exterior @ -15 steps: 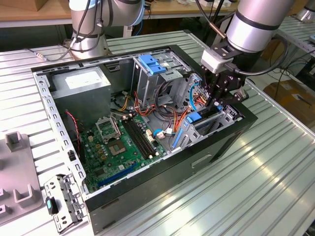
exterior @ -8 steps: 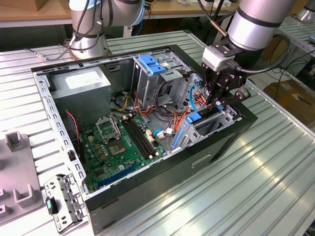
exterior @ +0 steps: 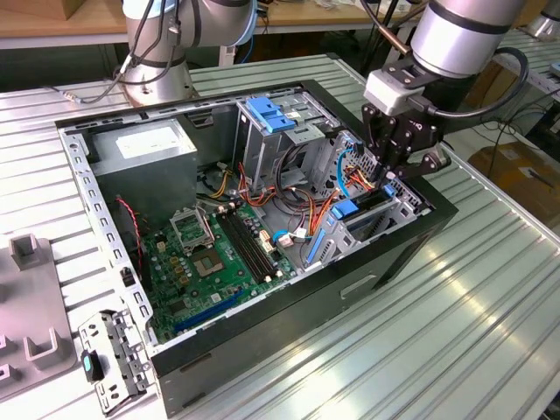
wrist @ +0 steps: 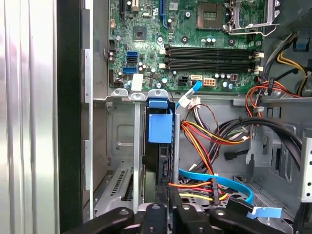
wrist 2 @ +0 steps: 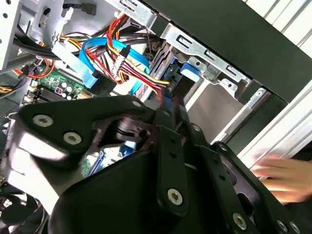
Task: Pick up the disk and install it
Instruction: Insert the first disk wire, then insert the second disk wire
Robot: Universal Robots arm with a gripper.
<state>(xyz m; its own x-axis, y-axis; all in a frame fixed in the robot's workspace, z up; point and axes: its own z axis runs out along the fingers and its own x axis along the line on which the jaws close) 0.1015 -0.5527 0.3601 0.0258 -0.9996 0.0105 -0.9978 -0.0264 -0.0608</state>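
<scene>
The disk (wrist: 159, 146), blue-railed, is seated edgewise in the drive bay (wrist: 122, 161) beneath the tool (exterior: 395, 156), whose grip cannot be told; nearby cables (wrist: 204, 139) could be snagged.

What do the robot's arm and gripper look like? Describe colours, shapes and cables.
The arm is a thick silver-grey cylinder with a black cable looping beside it. A pale grey block joins it to the gripper, which is black, built of flat angular linkage plates fastened with silver screws, as both wrist views show.
</scene>
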